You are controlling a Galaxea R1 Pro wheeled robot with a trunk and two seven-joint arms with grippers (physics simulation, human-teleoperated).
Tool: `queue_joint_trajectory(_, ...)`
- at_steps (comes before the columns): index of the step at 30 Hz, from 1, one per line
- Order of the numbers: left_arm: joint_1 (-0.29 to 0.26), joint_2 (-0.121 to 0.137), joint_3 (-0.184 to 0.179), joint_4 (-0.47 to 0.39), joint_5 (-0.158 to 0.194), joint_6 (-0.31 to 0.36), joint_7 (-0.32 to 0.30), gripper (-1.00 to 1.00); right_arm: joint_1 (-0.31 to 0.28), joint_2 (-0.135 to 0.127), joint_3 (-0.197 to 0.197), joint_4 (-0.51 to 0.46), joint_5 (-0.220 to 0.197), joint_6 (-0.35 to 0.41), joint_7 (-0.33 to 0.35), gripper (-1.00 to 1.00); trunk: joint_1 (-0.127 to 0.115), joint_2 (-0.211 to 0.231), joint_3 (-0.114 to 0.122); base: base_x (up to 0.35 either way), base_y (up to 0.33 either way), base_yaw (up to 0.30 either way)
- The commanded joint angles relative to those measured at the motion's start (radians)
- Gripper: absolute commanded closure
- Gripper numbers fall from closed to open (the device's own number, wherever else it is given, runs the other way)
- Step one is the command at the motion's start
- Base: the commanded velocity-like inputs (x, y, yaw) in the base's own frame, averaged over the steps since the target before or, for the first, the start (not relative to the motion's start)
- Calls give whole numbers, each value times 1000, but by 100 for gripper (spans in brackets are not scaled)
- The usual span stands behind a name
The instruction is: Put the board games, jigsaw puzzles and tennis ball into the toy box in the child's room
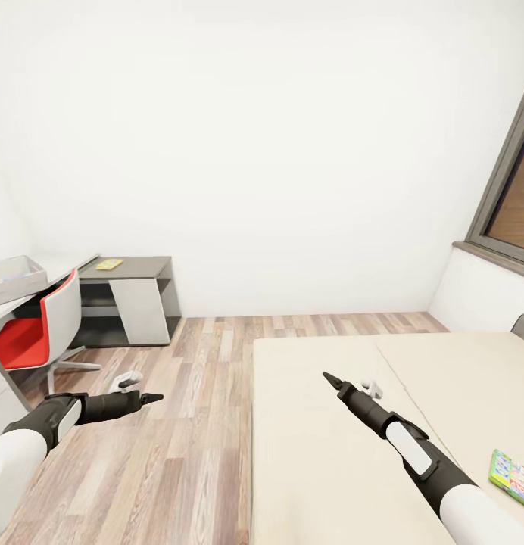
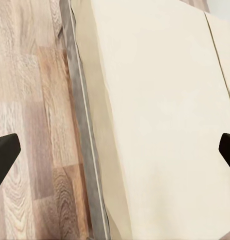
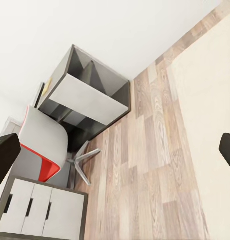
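At the far left the pale grey toy box (image 1: 16,278) stands on the table (image 1: 63,265). The bed (image 1: 330,454) with its beige mattress fills the lower right. One colourful board game (image 1: 514,478) lies flat on it at the right edge, partly cut off. My left gripper (image 1: 152,397) hangs open over the wood floor, left of the bed; its wrist view (image 2: 115,152) looks down on the bed's edge (image 2: 159,100). My right gripper (image 1: 330,378) is open and empty above the mattress, well short of the board game. The jigsaw puzzles and the tennis ball are out of view.
A red chair (image 1: 35,333) stands at the table, whose pale drawer fronts (image 3: 40,212) face the floor. Beyond it is a dark grey cabinet (image 1: 133,291) with a small flat yellow-green thing (image 1: 109,263) on top. A window (image 1: 512,204) is at the right.
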Motion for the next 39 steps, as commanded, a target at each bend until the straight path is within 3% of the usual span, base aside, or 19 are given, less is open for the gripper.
queue_joint_trajectory(1, -1, 0, 9, -1, -10, 6, -5, -100, -1, -1, 4, 0, -10, 3, 1, -100, 1, -2, -2, 0, -11, 0)
queue_joint_trajectory(39, -1, 0, 10, -1, -9, 6, -6, -100, -1, -4, 4, 1, -10, 3, 2, -100, 1, -2, -2, 0, -54, 0)
